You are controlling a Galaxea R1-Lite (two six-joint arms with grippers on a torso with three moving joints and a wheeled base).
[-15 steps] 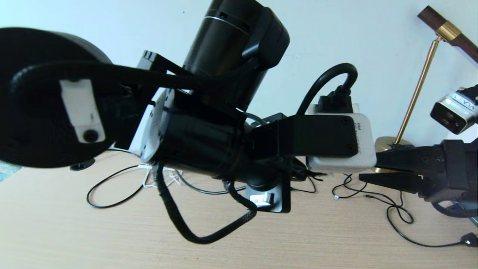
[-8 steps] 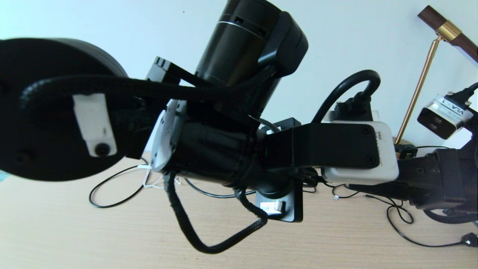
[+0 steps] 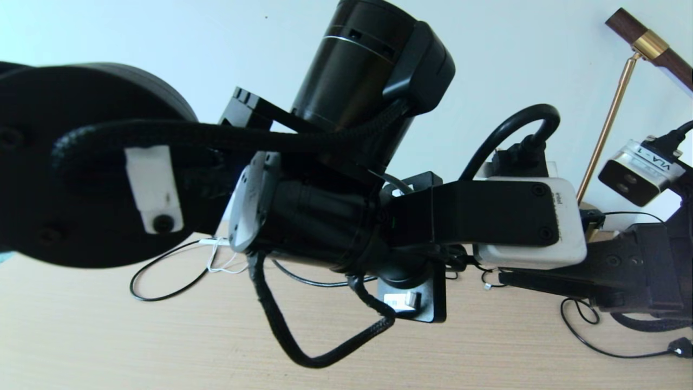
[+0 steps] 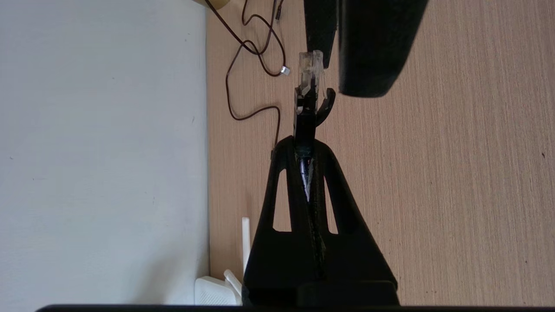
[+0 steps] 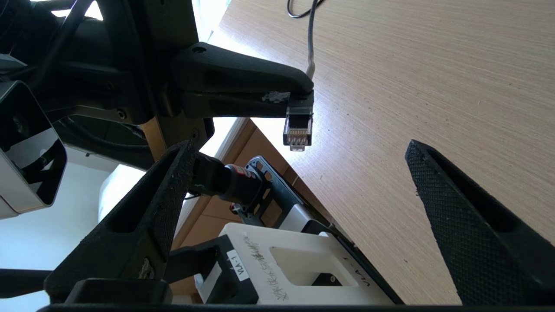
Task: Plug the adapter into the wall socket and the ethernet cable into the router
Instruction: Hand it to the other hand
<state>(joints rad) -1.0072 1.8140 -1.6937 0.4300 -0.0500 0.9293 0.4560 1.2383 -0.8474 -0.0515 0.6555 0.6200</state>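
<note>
The ethernet cable [image 4: 308,93] is in my left gripper [image 4: 305,145], whose two fingers are pressed together on the black boot just behind the plug, with the clear tip [image 5: 297,134] sticking out past them, free in the air above the wooden desk [image 4: 455,173]. My right gripper [image 5: 299,182] faces it with its fingers spread wide and nothing between them, the plug hanging just ahead of that gap.

The step in hand, as I judge it, is a handover or regrip, so that the plug ends up pointing squarely at a port. To do it well I should bring the right fingers onto the boot, not the clear tip or its latch, shut them firmly before the left lets go, and keep the plug level so it does not twist.

The router [image 4: 212,292] shows only as a white corner with its antennas by the wall, near my left wrist. I cannot see the adapter or the wall socket.

For writing, the camera on my right wrist [image 3: 639,173] carries a tag reading "VLA-1". A white bracket [image 5: 277,264] has the same tag, plus handwriting I cannot read.
</note>
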